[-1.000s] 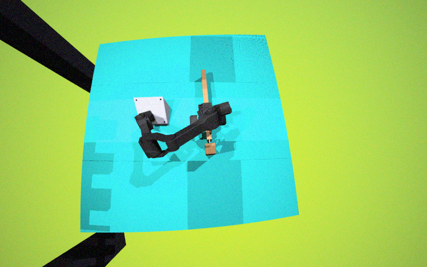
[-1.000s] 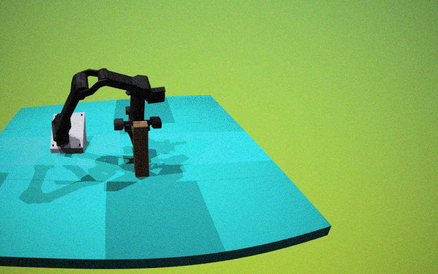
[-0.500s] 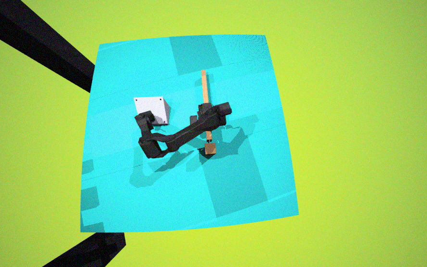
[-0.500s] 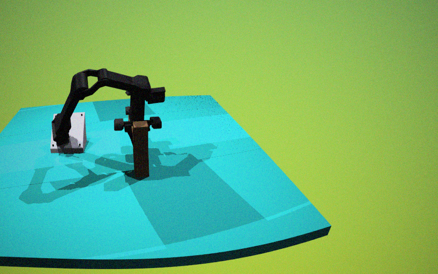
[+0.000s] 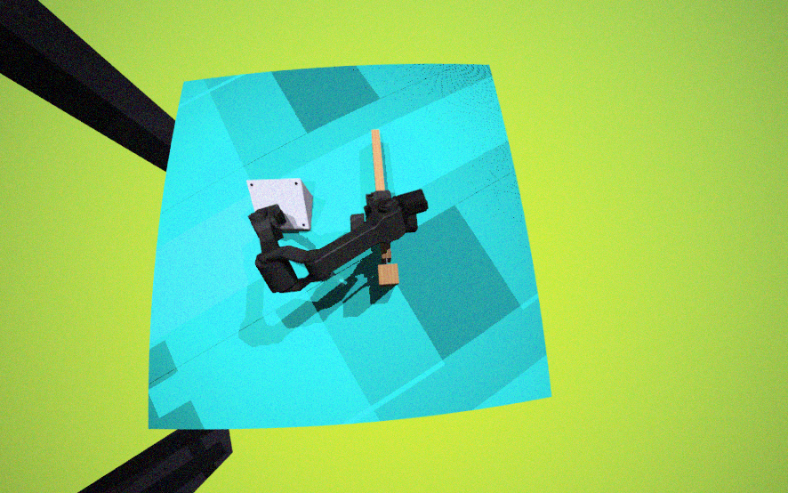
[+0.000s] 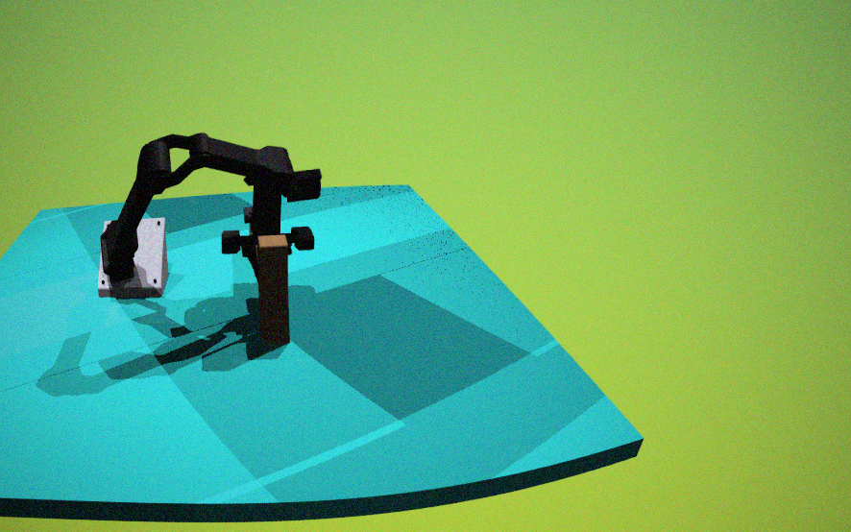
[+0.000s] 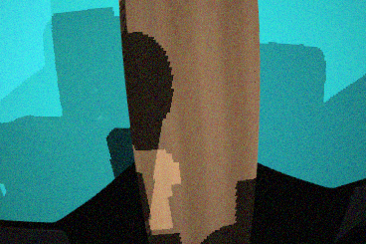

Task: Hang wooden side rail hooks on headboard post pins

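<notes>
The wooden side rail (image 5: 377, 158) (image 7: 211, 94) runs lengthwise from the upper middle of the table, under the arm, toward the headboard post (image 5: 388, 273) (image 6: 273, 290). The post stands upright. A small gap separates the rail's near end from the post, with thin steel (image 5: 386, 261) showing in it. Whether the hooks sit on the pins cannot be told; the slot and pins are hidden. My gripper (image 5: 382, 214) (image 7: 182, 160) points down and is shut on the rail, a finger on each side. The exterior view hides the rail behind the post. Whether the far end touches the table is unclear.
The patterned cyan table (image 5: 231, 379) (image 6: 350, 462) carries dark shadows around the post. A pale, wedge-shaped block (image 5: 280, 192) (image 6: 151, 248) stands by the arm's base. Dark beams (image 5: 78, 79) show beyond the table's left side.
</notes>
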`<state>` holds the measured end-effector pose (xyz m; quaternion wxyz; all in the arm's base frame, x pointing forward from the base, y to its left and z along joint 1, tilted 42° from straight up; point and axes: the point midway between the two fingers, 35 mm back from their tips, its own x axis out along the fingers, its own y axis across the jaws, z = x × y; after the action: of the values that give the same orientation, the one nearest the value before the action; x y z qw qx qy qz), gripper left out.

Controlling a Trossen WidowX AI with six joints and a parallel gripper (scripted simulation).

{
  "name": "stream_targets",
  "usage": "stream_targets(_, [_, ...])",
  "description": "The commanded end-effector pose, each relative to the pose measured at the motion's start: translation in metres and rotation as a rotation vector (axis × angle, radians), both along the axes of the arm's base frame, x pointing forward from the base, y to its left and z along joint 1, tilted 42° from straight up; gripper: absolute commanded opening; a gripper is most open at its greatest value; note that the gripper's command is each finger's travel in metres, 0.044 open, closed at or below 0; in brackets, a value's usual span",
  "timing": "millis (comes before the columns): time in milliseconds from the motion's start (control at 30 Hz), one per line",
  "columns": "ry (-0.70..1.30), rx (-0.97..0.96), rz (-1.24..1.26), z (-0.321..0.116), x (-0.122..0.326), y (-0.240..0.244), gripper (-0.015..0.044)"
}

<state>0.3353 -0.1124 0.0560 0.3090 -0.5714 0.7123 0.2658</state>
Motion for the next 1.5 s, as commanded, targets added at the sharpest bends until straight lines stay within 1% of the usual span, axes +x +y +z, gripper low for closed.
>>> stream_targets(0, [-0.003,-0.002,0.006,0.0016,0.0004,0.0005,0.0000])
stream_targets(1467, [-0.003,-0.002,0.006,0.0050,0.0008,-0.0032,0.0000])
